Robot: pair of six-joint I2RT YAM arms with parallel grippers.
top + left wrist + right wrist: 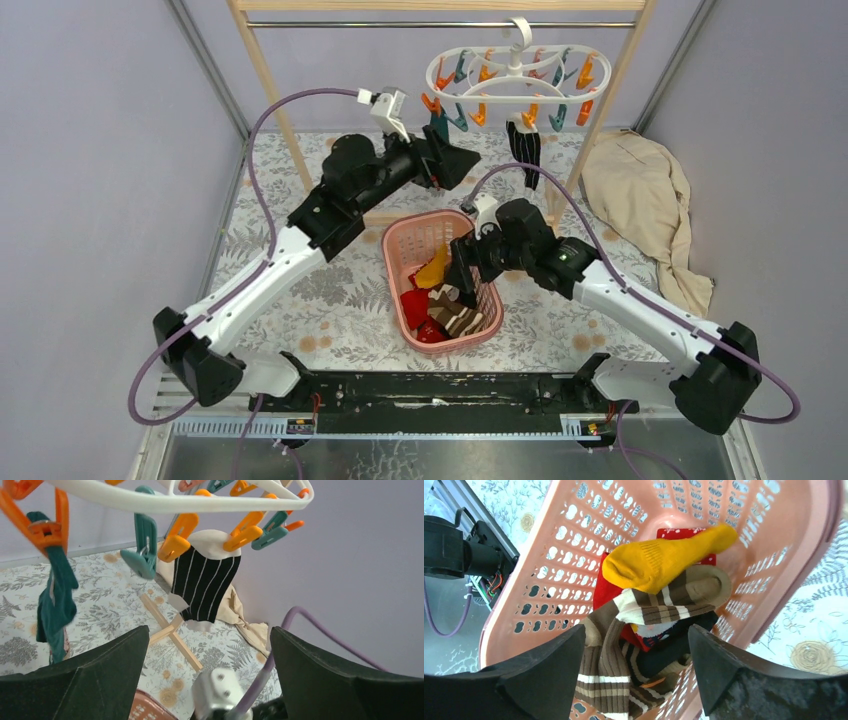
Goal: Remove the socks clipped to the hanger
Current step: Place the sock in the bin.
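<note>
Now left gripper (207,630), wide open, empty, points at white plastic oval hanger (150,502), likely for clipped dark teal sock (57,597). Right gripper (635,629) gapes empty over pink perforated plastic basket (549,570), the drop point.

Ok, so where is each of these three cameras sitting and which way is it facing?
Top external: above and behind the robot, looking down over the hanger and pink basket; both arms show whole.
Left wrist: on the raised left arm, looking forward at the clipped black striped sock and teal sock; own fingers at bottom corners.
Right wrist: on the right arm, looking down into the basket at the mustard sock; own fingers at bottom corners.
Shared: top and left wrist see the hanger; top and right wrist, the basket.
</note>
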